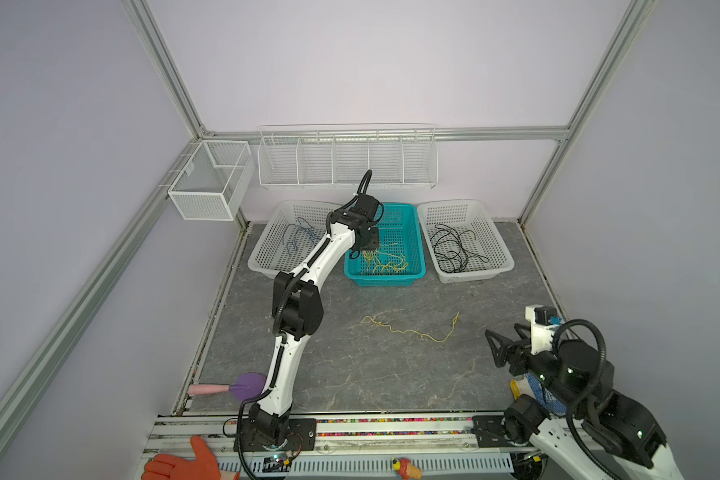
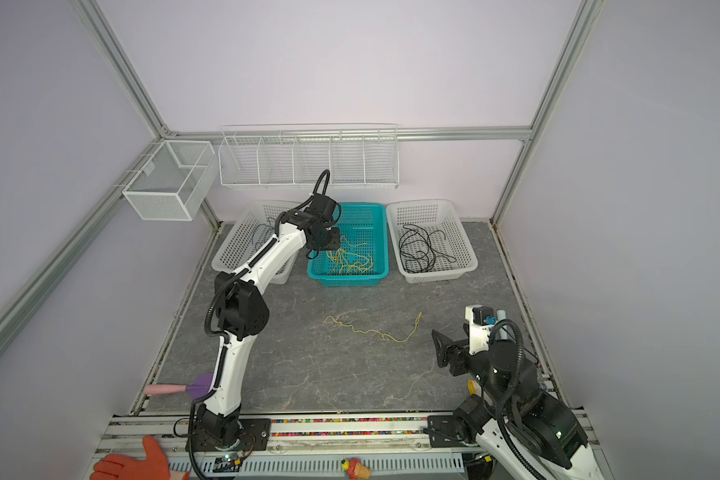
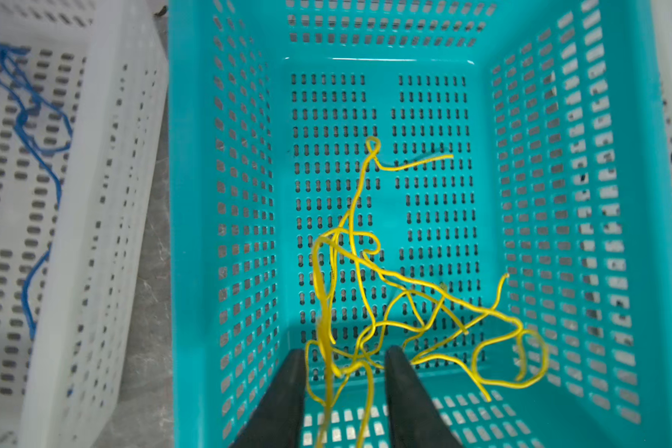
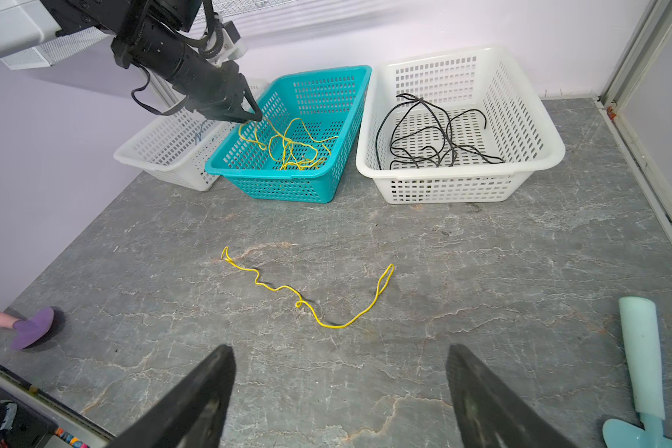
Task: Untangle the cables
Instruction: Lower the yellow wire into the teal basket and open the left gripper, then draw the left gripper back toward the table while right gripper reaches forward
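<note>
Fingers (image 3: pixel 284 391) of my left pincer (image 3: pixel 342 355) stand parted and clamp nothing. The yellow cables (image 3: pixel 404 277) hang slack between them into the teal basket (image 1: pixel 385 277), centre of a top view. Blue cables (image 1: pixel 302 235) lie in the left white basket (image 1: pixel 267 245), black cables (image 1: pixel 454 249) in the right white basket (image 1: pixel 470 276). One loose yellow cable (image 1: pixel 421 335) lies on the table (image 1: pixel 391 382), lower centre. My right pincer (image 4: pixel 339 347) hovers lower right, gaping and empty. I judge the sorting nearly done.
</note>
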